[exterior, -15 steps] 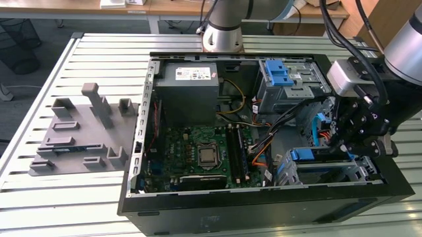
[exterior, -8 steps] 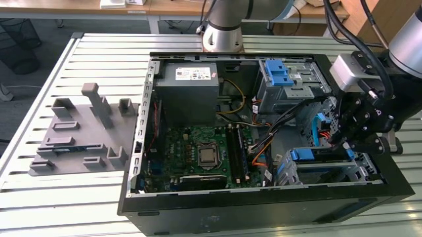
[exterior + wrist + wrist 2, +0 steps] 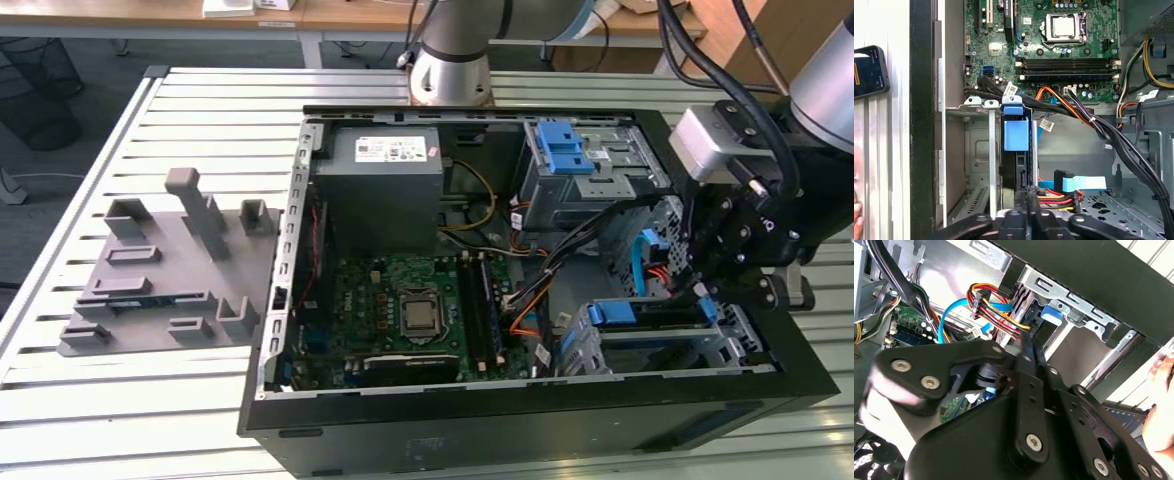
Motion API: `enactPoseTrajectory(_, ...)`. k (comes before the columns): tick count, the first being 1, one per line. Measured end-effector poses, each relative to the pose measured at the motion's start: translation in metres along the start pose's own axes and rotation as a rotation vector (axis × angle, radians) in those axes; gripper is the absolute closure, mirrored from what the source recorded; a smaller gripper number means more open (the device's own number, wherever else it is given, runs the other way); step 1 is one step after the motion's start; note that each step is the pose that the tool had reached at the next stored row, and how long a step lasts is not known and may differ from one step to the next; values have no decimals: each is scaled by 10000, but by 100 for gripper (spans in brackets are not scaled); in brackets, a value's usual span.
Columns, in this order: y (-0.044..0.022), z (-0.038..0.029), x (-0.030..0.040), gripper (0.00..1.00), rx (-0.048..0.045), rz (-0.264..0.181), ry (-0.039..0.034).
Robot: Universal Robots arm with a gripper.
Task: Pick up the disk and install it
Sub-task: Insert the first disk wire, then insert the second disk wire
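The disk stands on edge in the metal drive cage at the case's front corner, its blue carrier tab on top. In the exterior view the disk's blue carrier sits in the cage at the lower right of the open computer case. My black gripper hangs just beside and above that cage. Its fingers are slightly apart with nothing between them in both wrist views, and the gripper points at the disk's rear edge, close to the red, yellow and blue cables. Whether my gripper touches the disk is unclear.
The grey power supply box, motherboard and an upper bay with a blue latch fill the case. Black cable bundles cross near the cage. A grey fixture plate lies at the exterior view's left. A hand and phone are outside the case.
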State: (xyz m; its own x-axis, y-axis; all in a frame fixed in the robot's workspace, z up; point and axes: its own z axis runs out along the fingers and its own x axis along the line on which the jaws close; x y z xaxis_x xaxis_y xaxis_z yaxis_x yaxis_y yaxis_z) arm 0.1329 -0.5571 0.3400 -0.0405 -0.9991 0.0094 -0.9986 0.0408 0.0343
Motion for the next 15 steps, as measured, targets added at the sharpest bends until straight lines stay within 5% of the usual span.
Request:
enactPoseTrajectory(2, 0, 0, 0, 89, 0, 0, 0)
enactPoseTrajectory(15, 0, 0, 0, 89, 0, 6, -1)
